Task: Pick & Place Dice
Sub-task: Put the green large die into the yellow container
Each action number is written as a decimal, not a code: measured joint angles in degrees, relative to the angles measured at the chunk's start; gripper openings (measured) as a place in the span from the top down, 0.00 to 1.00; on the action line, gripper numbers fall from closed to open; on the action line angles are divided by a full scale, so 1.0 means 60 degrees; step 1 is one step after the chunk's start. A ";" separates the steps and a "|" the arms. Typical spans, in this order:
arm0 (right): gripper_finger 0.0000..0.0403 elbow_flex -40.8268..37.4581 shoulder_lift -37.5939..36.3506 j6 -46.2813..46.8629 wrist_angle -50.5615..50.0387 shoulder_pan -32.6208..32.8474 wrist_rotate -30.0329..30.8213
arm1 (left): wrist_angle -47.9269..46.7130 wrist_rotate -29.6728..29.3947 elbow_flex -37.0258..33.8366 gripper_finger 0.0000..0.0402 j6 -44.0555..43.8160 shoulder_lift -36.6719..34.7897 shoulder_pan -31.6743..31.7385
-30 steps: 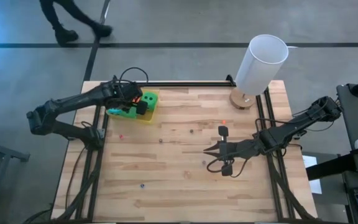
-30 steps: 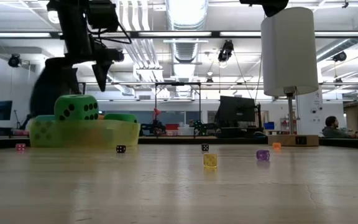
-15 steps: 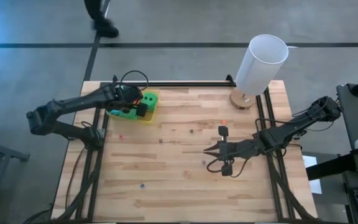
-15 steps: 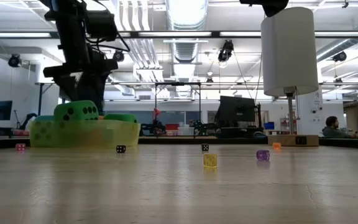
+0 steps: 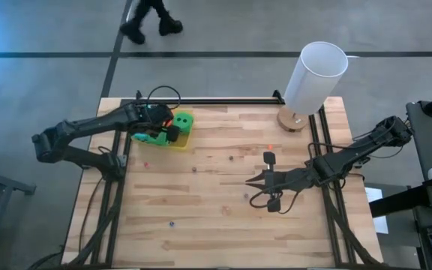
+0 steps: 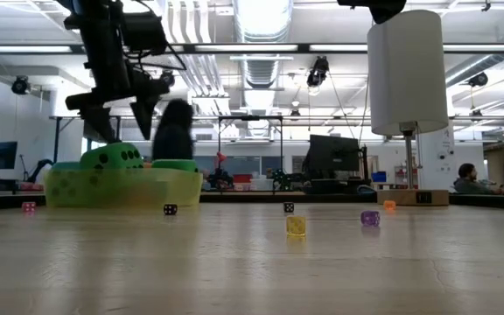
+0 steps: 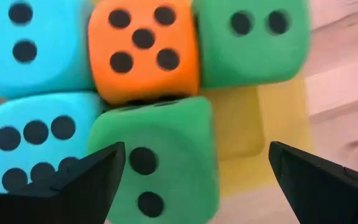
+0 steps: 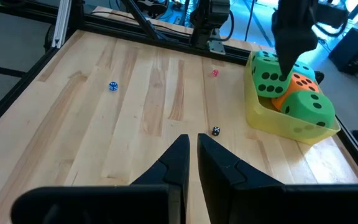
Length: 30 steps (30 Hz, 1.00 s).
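Five soft foam dice [image 7: 143,46], green, teal & orange w/ black pips, sit in translucent yellow tray [image 8: 272,118]; left gripper [image 7: 191,174] hovers jaws apart, empty — should go on down to the dice.

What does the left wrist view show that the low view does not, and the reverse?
Only the left wrist view shows the orange-red die, two teal dice and the pips on their upper faces. Only the low view shows the tiny dice on the table, such as a yellow one, and the white cylinder. Both show the yellow tray, a bright green die in it, and the open left tool above the dice.
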 joint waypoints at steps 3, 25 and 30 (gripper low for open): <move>0.93 0.0000 0.0000 -0.0003 0.0000 -0.0002 0.0000 | 0.0003 -0.0054 0.0267 0.01 0.0059 0.0000 -0.0023; 0.93 0.0000 0.0000 0.0000 0.0001 0.0002 0.0000 | 0.0285 0.0687 0.0214 0.01 0.0237 0.0022 -0.0649; 0.93 0.0000 0.0000 0.0000 0.0000 0.0001 -0.0003 | 0.0426 0.0596 0.0080 0.01 0.0241 0.0018 -0.0650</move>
